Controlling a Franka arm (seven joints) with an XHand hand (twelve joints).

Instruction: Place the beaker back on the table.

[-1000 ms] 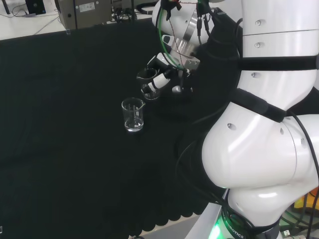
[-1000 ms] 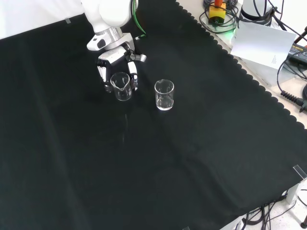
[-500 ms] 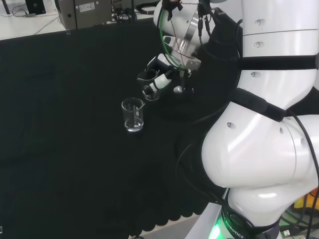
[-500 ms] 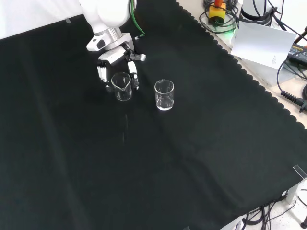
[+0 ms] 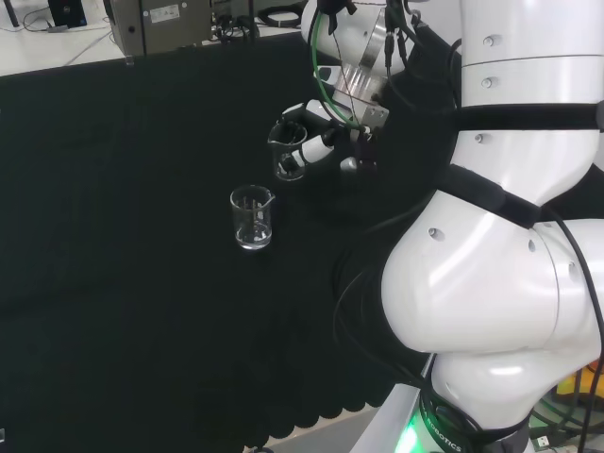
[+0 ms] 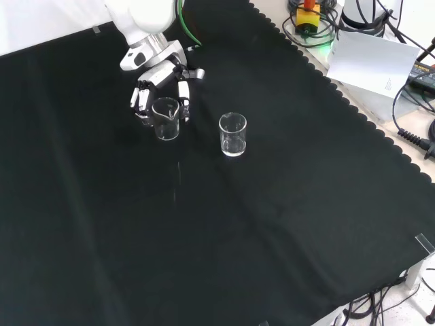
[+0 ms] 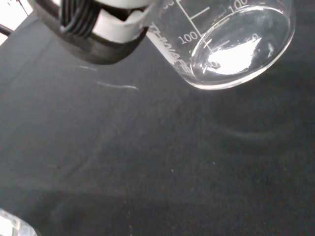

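A small clear glass beaker with printed graduations is in the hand, whose black and white fingers curl round its wall. In the front view the beaker hangs just below the hand, near the upper left of the cloth. The wrist view shows the beaker's round base tilted and apart from the cloth, beside a finger. The beaker looks empty.
A second clear beaker stands upright on the black cloth a short way from the held one, also seen in the head view. Cables and paper lie beyond the cloth's scalloped edge.
The hand has shifted a little with the beaker, away from the standing beaker. The standing beaker has not moved.
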